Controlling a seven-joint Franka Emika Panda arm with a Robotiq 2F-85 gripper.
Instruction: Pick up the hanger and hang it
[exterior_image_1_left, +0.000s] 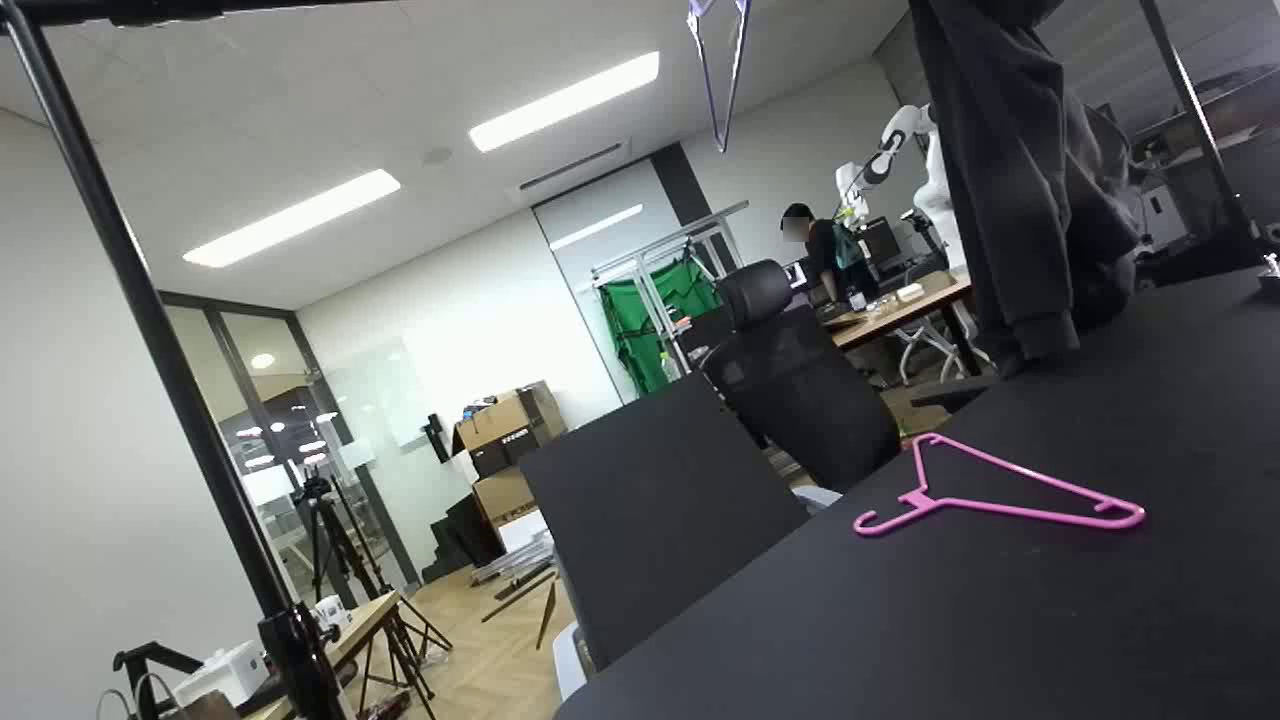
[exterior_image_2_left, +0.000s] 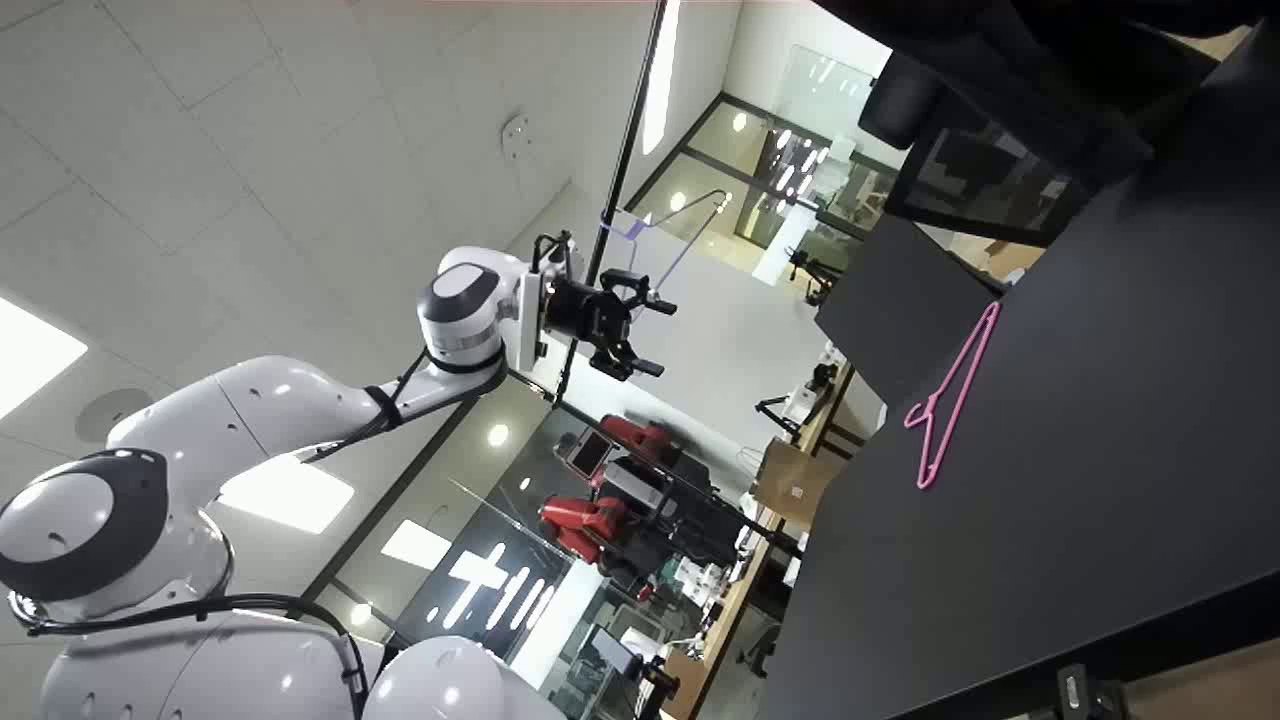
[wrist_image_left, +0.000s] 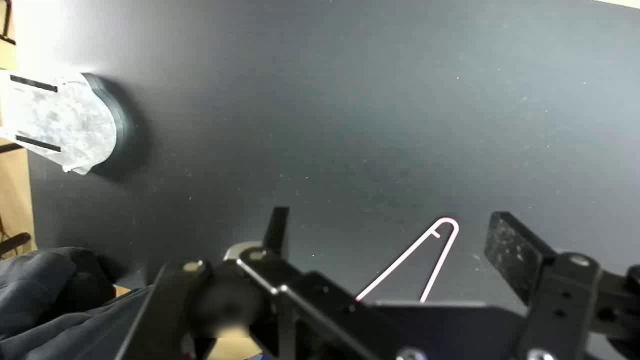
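Note:
The pink hanger lies flat on the black table. It shows in both exterior views (exterior_image_1_left: 1020, 513) (exterior_image_2_left: 930, 403). In the wrist view one narrow end of the hanger (wrist_image_left: 387, 272) shows between the fingers, well below them; its hook and the rest are hidden behind the gripper body. My gripper is open and empty. In an exterior view the gripper (exterior_image_2_left: 658, 338) is high above the table, apart from the hanger, with the fingers spread. The wrist view shows the gripper (wrist_image_left: 392, 222) with wide-spread fingers. The gripper is out of view in the remaining exterior view.
A purple hanger (exterior_image_2_left: 636, 230) hangs from a thin black rail (exterior_image_2_left: 628, 140) near my gripper. A black stand pole (exterior_image_1_left: 130, 260) rises beside the black table (exterior_image_1_left: 950, 620). A person in dark clothes (exterior_image_1_left: 1010, 180) is at the table edge. My base (wrist_image_left: 75, 120) stands on the table.

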